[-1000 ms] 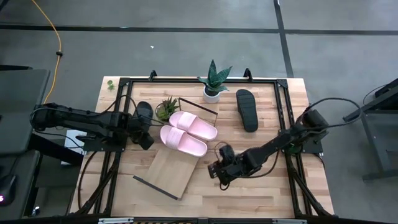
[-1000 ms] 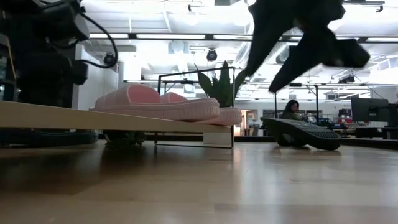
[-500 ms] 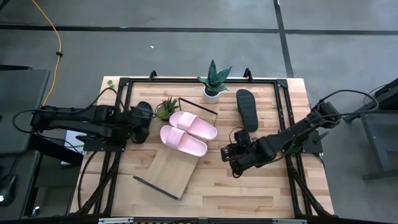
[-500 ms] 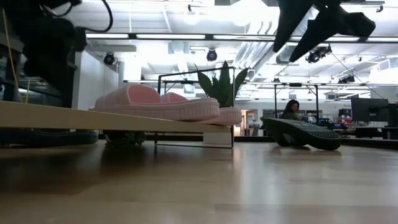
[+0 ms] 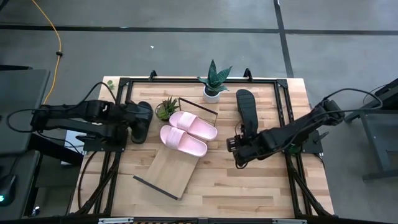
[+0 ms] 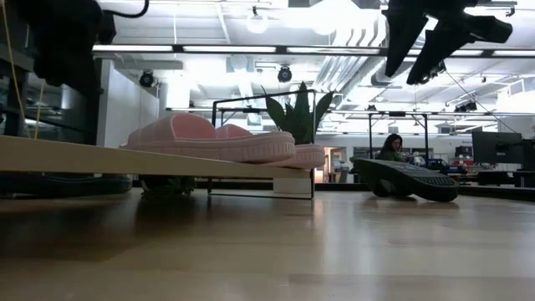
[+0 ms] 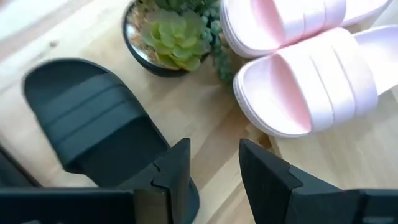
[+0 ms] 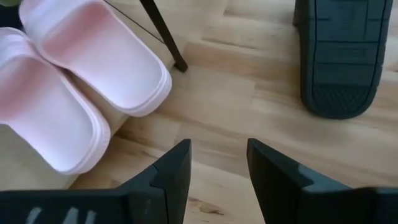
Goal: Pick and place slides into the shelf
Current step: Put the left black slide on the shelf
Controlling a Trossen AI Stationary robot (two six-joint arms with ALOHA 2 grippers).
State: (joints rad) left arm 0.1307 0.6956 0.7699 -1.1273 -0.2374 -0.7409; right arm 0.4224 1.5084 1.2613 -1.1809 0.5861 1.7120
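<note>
Pink slides [image 5: 188,132] lie side by side on your shelf [image 5: 168,169], long axes running diagonally. One black slide [image 5: 247,109] lies sole-up lengthwise on the wooden counter [image 5: 267,186]; the other [image 5: 140,120] sits by a succulent [image 5: 166,107]. Your right tool [image 5: 238,151], open and empty, has moved from mid-counter toward the upturned slide. Your left tool [image 5: 138,118], open, hovers over its slide.

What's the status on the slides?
Left gripper open over upright black slide. Right gripper open, empty, near sole-up black slide. Both pink slides on shelf. Nothing blocking.
</note>
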